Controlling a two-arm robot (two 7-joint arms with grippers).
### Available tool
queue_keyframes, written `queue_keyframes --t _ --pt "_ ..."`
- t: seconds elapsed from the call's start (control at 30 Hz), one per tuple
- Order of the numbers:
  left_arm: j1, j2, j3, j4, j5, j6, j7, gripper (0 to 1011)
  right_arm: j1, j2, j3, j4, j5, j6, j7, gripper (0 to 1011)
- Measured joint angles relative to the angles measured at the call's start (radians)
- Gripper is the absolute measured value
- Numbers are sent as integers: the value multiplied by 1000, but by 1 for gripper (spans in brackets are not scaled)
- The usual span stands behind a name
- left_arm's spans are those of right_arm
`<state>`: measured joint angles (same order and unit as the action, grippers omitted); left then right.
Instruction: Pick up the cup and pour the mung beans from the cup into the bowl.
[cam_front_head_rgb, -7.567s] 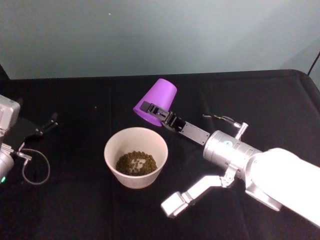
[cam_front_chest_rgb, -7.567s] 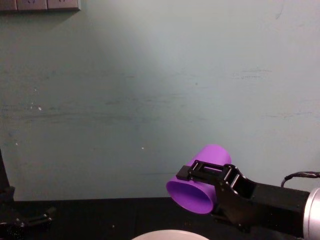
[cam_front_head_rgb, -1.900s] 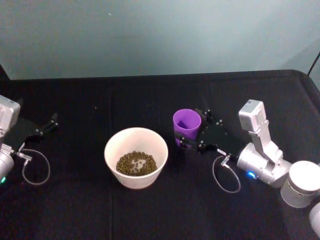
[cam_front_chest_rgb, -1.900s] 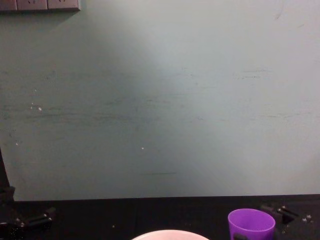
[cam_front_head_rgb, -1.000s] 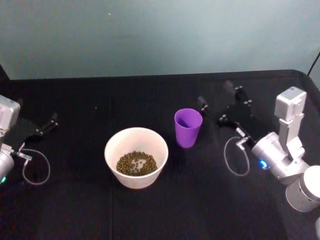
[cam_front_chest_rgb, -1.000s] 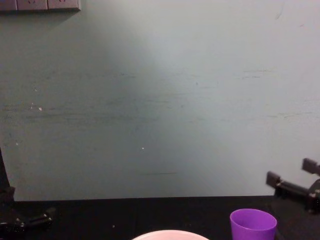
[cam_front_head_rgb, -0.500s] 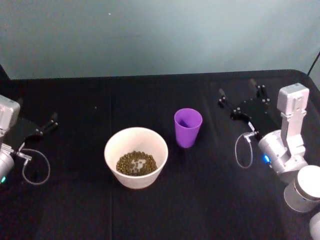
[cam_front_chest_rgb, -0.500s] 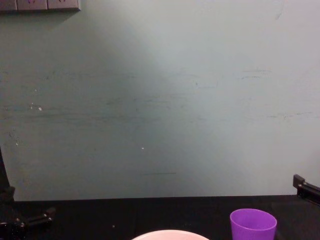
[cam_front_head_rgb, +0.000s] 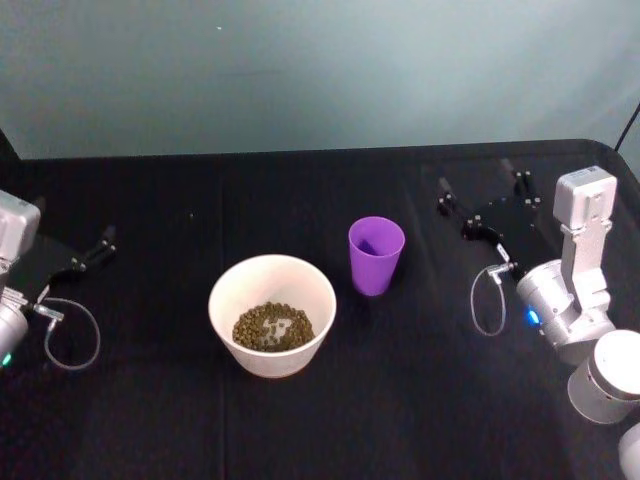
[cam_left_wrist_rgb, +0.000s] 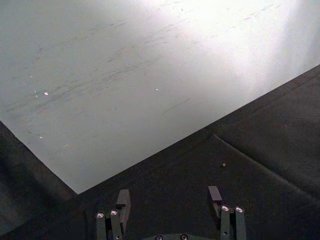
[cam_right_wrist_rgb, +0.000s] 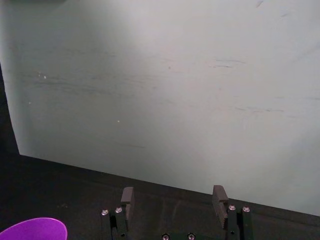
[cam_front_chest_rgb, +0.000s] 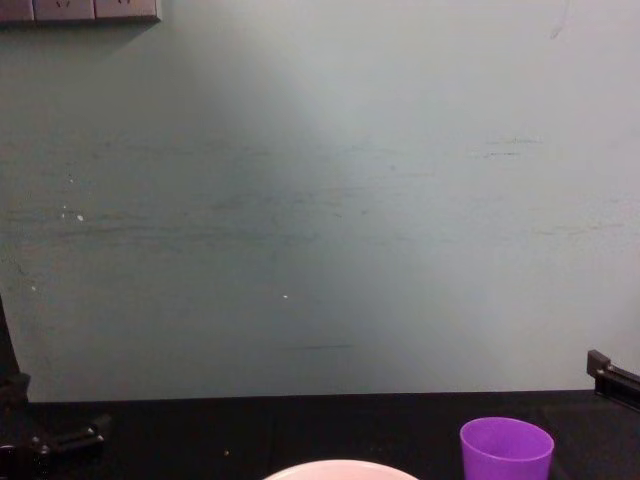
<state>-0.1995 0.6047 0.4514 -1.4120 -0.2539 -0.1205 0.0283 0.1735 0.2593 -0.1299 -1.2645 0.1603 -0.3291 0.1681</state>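
Note:
The purple cup (cam_front_head_rgb: 376, 256) stands upright on the black table, just right of the pale bowl (cam_front_head_rgb: 300, 358). Mung beans (cam_front_head_rgb: 272, 327) lie in the bowl's bottom. My right gripper (cam_front_head_rgb: 482, 192) is open and hovers well to the right of the cup, apart from it, holding nothing. In the right wrist view its fingers (cam_right_wrist_rgb: 127, 198) stand wide apart, with the cup's rim (cam_right_wrist_rgb: 33, 230) at the corner. The chest view shows the cup (cam_front_chest_rgb: 505, 451) and the bowl's rim (cam_front_chest_rgb: 340, 467) low down. My left gripper (cam_front_head_rgb: 90, 252) rests open at the table's far left.
A black cloth covers the table (cam_front_head_rgb: 400, 400), and a pale green wall (cam_front_chest_rgb: 320, 200) rises behind it. A looped cable (cam_front_head_rgb: 487, 300) hangs by the right wrist. Another cable (cam_front_head_rgb: 70, 340) loops by the left arm.
The cup was tipped over the bowl, then set upright and let go. Over the last second my right gripper drew back to the right; in the last half second it stayed still.

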Motion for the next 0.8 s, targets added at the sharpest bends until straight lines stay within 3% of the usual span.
queue_keyframes --t 0.8 --pt "0 0 0 0 0 0 0 1012 -1 2 -2 -3 4 -4 3 1002"
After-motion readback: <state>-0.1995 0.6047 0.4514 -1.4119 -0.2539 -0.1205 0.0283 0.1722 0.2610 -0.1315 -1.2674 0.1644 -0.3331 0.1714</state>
